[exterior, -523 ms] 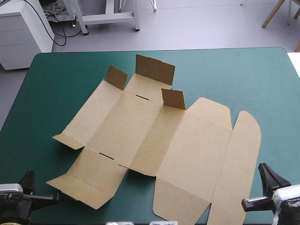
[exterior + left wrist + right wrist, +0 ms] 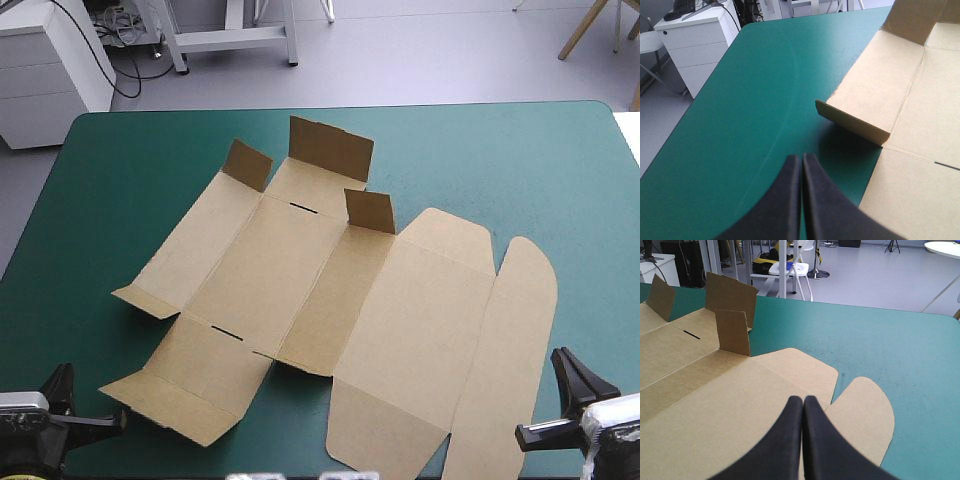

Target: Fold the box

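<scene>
The brown box (image 2: 300, 270) lies spread as a cut sheet in the middle of the teal-green table, lid panels flat toward the right. Three small flaps stand up at its far end, the widest (image 2: 330, 147) at the back. My left gripper (image 2: 60, 392) hovers near the front left corner, shut and empty; in the left wrist view its tips (image 2: 801, 157) are over bare cover, with the box (image 2: 920, 125) beside and ahead. My right gripper (image 2: 572, 378) is at the front right, shut; in its own view the tips (image 2: 802, 399) hang above the lid panel (image 2: 715, 405).
A low, slightly raised side flap (image 2: 852, 121) sits just ahead of the left gripper. Bare teal-green cover (image 2: 520, 170) stretches along the far right and the left side (image 2: 90, 220) of the table.
</scene>
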Controlling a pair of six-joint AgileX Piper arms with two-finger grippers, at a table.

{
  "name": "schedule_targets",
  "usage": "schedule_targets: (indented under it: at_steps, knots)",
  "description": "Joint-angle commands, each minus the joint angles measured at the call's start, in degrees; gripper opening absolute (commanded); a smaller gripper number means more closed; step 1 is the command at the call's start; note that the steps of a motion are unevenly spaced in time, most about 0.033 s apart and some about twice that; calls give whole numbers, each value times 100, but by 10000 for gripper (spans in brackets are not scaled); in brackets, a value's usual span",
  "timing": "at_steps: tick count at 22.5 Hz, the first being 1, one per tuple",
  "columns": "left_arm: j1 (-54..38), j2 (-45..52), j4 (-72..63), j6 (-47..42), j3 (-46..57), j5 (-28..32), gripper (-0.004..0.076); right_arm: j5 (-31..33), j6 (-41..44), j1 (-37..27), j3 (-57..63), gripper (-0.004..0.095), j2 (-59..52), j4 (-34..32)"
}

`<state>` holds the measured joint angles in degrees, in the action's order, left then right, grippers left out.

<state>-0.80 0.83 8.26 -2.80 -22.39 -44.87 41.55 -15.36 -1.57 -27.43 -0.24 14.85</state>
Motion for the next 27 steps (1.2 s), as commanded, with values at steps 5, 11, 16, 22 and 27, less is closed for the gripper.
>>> schedule_targets:
  at_steps: [5,11,16,22,27]
  knots:
    - [21,99,9,13,-138,459,-10,-430,-13,29,-166,45,134,16]
    - [21,99,9,7,-138,459,-10,-430,-13,29,-166,744,134,16]
    - [21,99,9,7,-138,459,-10,-430,-13,29,-166,821,134,28]
    - [21,99,9,7,-138,459,-10,-227,-463,29,-771,820,1182,112]
    - [21,99,0,7,-138,463,-10,-219,-1098,29,-1555,820,2645,433]
